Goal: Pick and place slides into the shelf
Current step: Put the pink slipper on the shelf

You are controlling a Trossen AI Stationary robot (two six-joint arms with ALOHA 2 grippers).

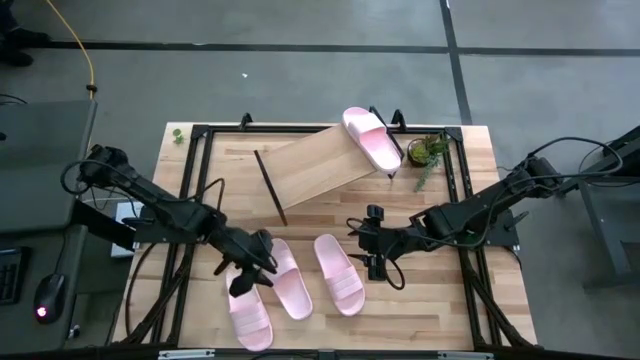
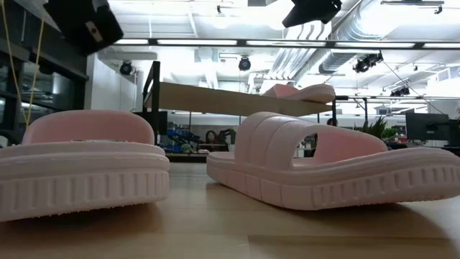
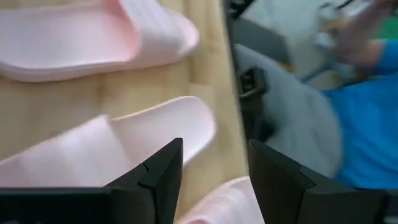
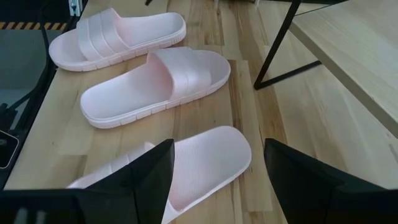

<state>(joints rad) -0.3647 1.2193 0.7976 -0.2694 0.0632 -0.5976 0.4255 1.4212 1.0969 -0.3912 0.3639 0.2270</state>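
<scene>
Three pale pink slides lie sole-down on the wooden table: one at the near left (image 1: 248,312), one beside it (image 1: 287,280), one toward the middle (image 1: 340,273). Another slide (image 1: 372,138) lies on the far right end of the shelf (image 1: 310,162), a light-wood board on black legs standing askew at the back. My left gripper (image 1: 245,280) hangs open above the two left slides (image 3: 124,149), touching neither. My right gripper (image 1: 366,246) stands open just right of the middle slide (image 4: 193,165), above it, with nothing between its fingers.
A black metal frame (image 1: 190,200) runs around the tabletop. A small green plant (image 1: 428,152) stands at the far right beside the shelf. A black shelf leg (image 4: 281,57) slants down to the table near the right gripper. Bare wood lies at the near right.
</scene>
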